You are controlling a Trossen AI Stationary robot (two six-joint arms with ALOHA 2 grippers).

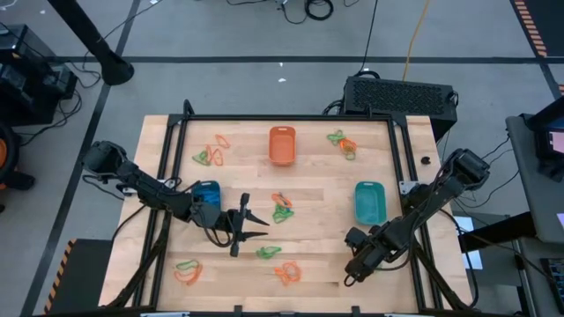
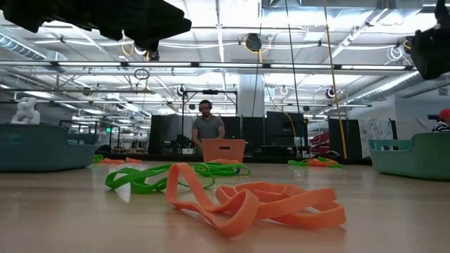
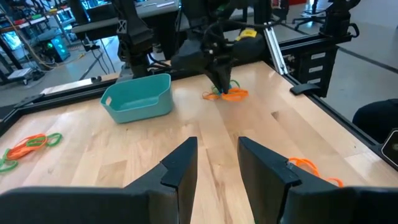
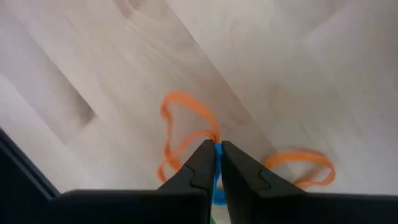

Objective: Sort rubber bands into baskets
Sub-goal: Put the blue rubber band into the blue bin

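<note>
Clusters of orange and green rubber bands lie flat on the wooden table: far left, far right, middle, near left and near middle. The orange basket, the teal basket and the blue basket stand on the table. My left gripper is open and empty beside the blue basket. My right gripper points down near the front right, shut on a blue rubber band among orange loops. It also shows in the left wrist view. My right gripper pinches a blue rubber band between its two fingertips, coming from above and pointing down. The band runs back between the fingers and is mostly hidden by them. Orange loops lie on the table around the tips.
A black frame rail runs around the table. The low view shows orange bands and green bands close to the front edge. A person stands in the room behind the table. Bare wood lies between the clusters.
</note>
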